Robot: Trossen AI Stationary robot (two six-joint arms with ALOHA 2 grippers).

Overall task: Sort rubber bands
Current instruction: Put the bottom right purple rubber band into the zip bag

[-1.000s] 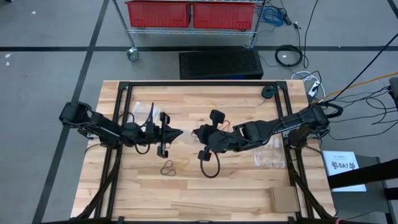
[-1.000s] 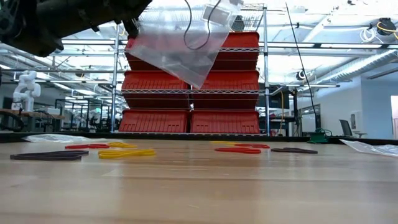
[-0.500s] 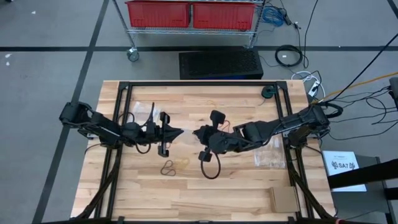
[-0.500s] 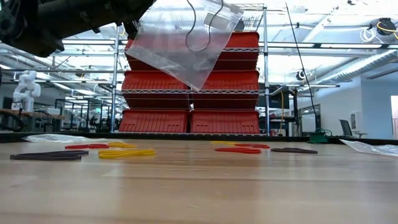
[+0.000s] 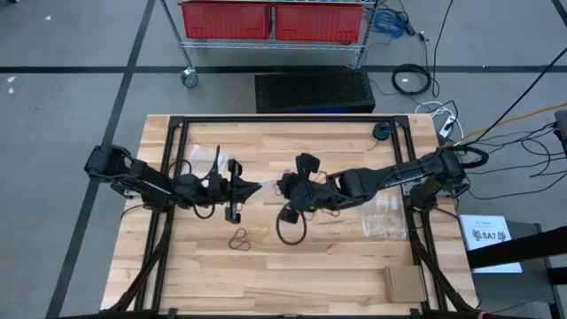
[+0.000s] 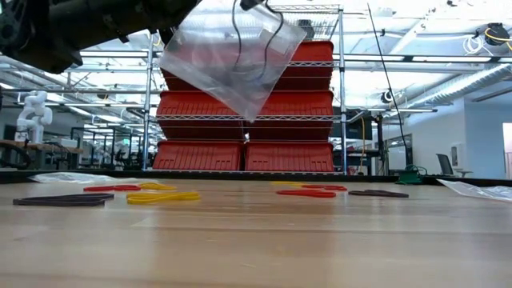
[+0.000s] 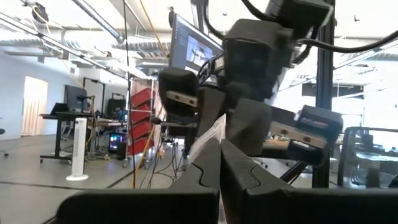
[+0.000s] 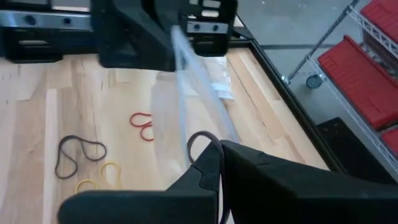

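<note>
Wooden table (image 5: 337,266), butcher-block top inside a black frame. Left arm: reaches in from the table's left edge to mid-table; left gripper (image 5: 256,189) has its fingers (image 7: 205,171) pressed together, pinching the edge of a clear plastic bag (image 6: 228,64) held up off the surface (it hangs slanted, one corner pointing down, in the low view). Right arm: reaches in from the right edge, its right gripper (image 5: 282,187) just beside the left one at the bag; fingers closed tight, with a dark rubber band (image 8: 200,142) at their tip, though whether it is truly gripped cannot be told. Second clear bag (image 5: 384,217), flat on the table near the right arm. Loose rubber bands on the wood below the left gripper: one dark (image 5: 238,239), one yellow (image 5: 258,233); red ones (image 8: 143,123) lie beside them.
</note>
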